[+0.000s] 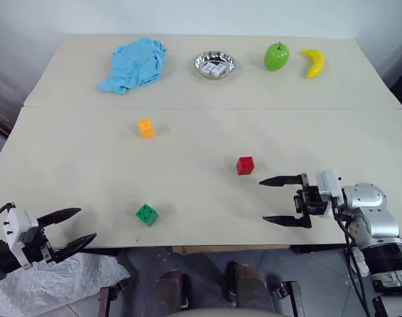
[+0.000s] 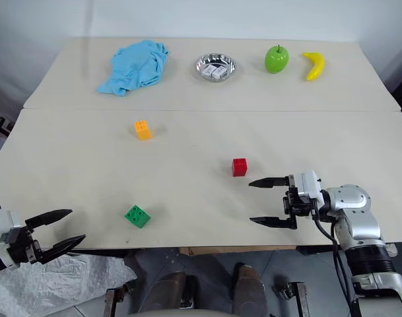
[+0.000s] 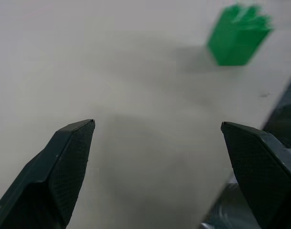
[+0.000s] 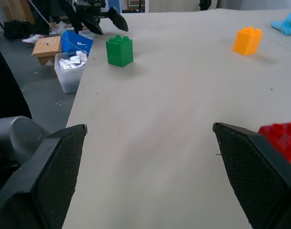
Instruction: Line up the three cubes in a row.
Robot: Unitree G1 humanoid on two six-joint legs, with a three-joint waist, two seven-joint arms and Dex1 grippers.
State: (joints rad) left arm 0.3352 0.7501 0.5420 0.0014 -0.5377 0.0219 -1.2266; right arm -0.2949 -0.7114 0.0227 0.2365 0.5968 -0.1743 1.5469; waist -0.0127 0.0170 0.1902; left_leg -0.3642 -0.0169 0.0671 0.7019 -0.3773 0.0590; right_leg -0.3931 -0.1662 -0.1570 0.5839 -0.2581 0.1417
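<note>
**Three bricks, scattered on counter**

Orange brick [image 1: 146,128] mid-counter [image 1: 201,191], left; red brick [image 1: 245,165] right of centre; green brick [image 1: 146,214] near front edge; all well apart. Right claw [image 1: 273,200] beside red brick, wide open, empty. Left claw [image 1: 74,228] at front-left corner, wide open, empty.

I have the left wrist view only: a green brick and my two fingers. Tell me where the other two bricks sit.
Observer: The red brick sits right of the table's middle, just beyond the right gripper's upper finger, with a gap between them.
Operator: Report the orange one.
Observer: The orange brick stands farther back and to the left, nearer the blue cloth than the green brick is.
Operator: Say whether they form a row.
Observer: Not yet: the three make a triangle, and the left gripper hangs open over the table's near left corner.
</note>
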